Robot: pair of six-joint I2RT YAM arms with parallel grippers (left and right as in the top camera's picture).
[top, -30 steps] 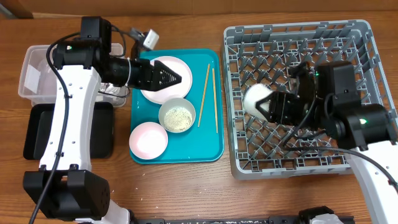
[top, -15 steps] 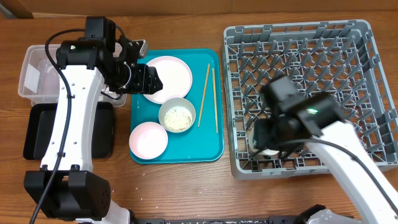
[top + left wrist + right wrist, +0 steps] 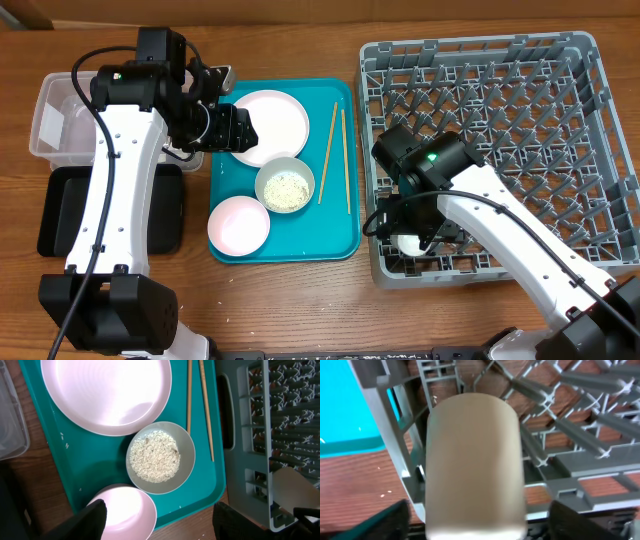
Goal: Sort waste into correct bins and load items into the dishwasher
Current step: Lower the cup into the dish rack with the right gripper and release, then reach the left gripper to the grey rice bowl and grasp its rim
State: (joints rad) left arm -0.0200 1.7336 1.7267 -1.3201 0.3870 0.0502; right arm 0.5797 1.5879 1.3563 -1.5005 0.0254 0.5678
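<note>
Straddling white cup (image 3: pixel 475 460) in dish rack (image 3: pixel 480 45) corner: right hand (image 3: pixel 477 517), fingers (image 3: pixel 395 521) spread, not touching.

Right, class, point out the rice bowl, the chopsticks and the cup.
rice bowl (image 3: pixel 187 458): left wrist view, bare inner wall at picture right.
chopsticks (image 3: pixel 328 153): overhead view, middle of the stick nearer the plates.
cup (image 3: pixel 475 460): right wrist view, middle of its side wall.

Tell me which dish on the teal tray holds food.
The pale bowl in the middle, holding rice grains; the large plate and small pink plate are bare.
</note>
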